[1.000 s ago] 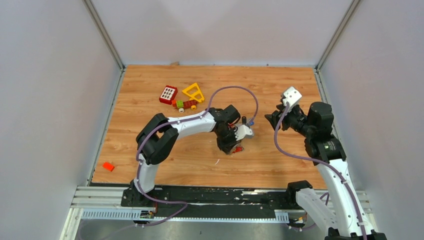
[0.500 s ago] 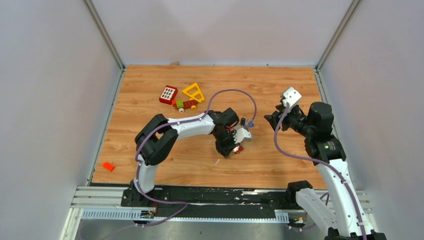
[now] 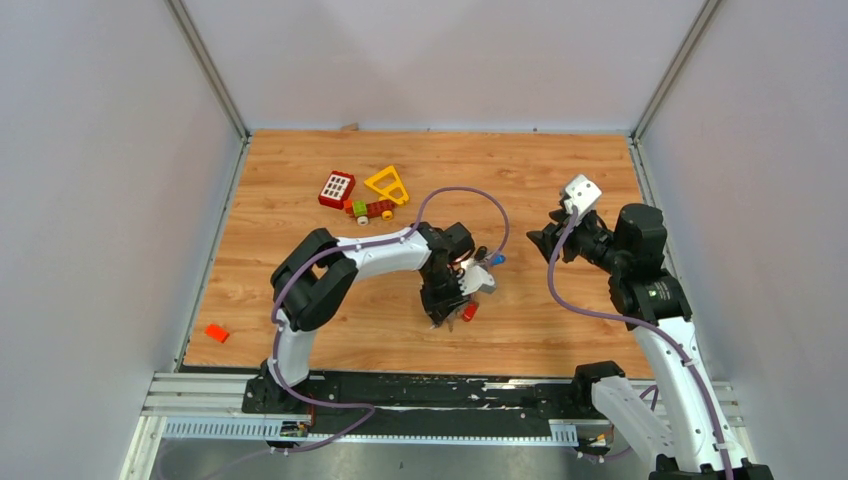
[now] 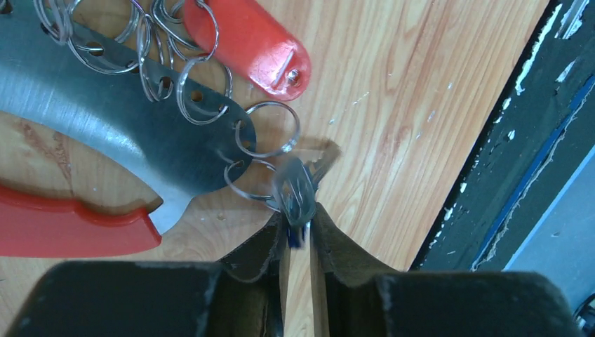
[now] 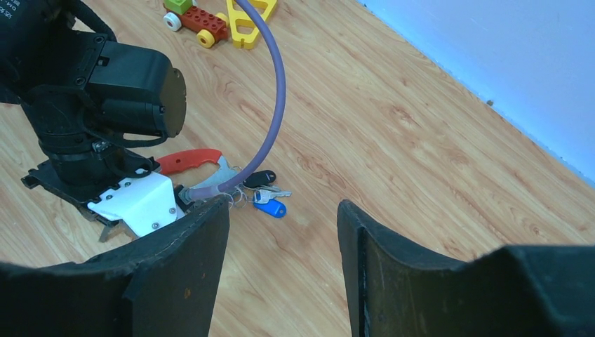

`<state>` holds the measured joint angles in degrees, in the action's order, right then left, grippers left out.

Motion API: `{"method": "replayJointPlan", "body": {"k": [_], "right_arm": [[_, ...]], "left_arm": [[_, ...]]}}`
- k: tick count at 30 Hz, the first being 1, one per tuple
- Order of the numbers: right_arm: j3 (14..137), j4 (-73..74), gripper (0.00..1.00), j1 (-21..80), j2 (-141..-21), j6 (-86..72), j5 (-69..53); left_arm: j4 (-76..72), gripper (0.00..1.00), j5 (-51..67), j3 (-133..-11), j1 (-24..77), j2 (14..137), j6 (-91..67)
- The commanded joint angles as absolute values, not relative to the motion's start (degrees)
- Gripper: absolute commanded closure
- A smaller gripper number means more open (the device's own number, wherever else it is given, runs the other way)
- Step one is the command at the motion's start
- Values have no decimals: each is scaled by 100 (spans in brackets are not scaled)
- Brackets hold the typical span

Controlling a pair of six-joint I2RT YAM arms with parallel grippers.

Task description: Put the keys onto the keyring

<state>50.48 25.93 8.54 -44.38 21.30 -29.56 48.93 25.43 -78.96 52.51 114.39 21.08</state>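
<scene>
Your table (image 3: 560, 180) is a light wood-grain board with the grain running side to side. Plain pale grey walls close it in: one (image 3: 100, 200) along the table's left edge, one (image 3: 440, 60) behind its far edge, one (image 3: 770, 150) along its right edge. A thin metal post (image 3: 208, 68) rises at each far corner of the table. Along the table's near edge you'll see a black strip (image 3: 450, 388), chipped white in places, then a silver rail (image 3: 190, 392). The light is soft and even, and shadows on the table are faint.
</scene>
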Motion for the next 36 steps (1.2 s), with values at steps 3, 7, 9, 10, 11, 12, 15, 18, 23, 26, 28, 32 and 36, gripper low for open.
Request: {"method": "replayJointPlan", "body": {"k": [3,7,9,10,11,12,15,18,23,26,28,32,36], "right_arm": [[4988,2496,41,826,-4434,2192,-3148],[5000,2503,41,826,-4440,2205,-3168],[5000,2512,41,826,-4430,2203,-3155],[5001,2512,41,826,-4422,2196,-3155],[5001,2511,41,826,-4421,2197,-3154],[5000,2513,40,822,-4425,2182,-3153],[4992,2479,37,826,-4459,2131,-3118],[4992,2438,29,826,-4507,2064,-3045],[5096,2405,0,809,-4631,1925,-2808],[5185,2397,0,776,-4738,1831,-2722],[5230,2344,0,765,-4825,1775,-2660],[5312,2269,0,761,-5049,1387,-2365],[5200,2090,0,756,-5021,1276,-2343]], "left_arm": [[5193,61,1990,-7787,5256,11527,2162],[5189,45,1773,-7774,5207,11379,2149],[5207,39,1662,-7750,5180,11275,2168],[5201,36,1603,-7717,5158,11183,2183],[5181,33,1540,-7656,5137,11089,2188],[5139,29,1466,-7592,5101,10971,2195],[4949,22,1254,-7376,4979,10528,2189],[4607,13,961,-7154,4789,9986,2152],[3797,5,594,-6779,4235,8966,1962],[3260,0,488,-6521,3819,8397,1767],[2920,0,467,-6356,3533,8050,1605],[2267,0,480,-6034,2954,7394,1279],[1509,0,79,-5553,2717,6643,1070]]}}
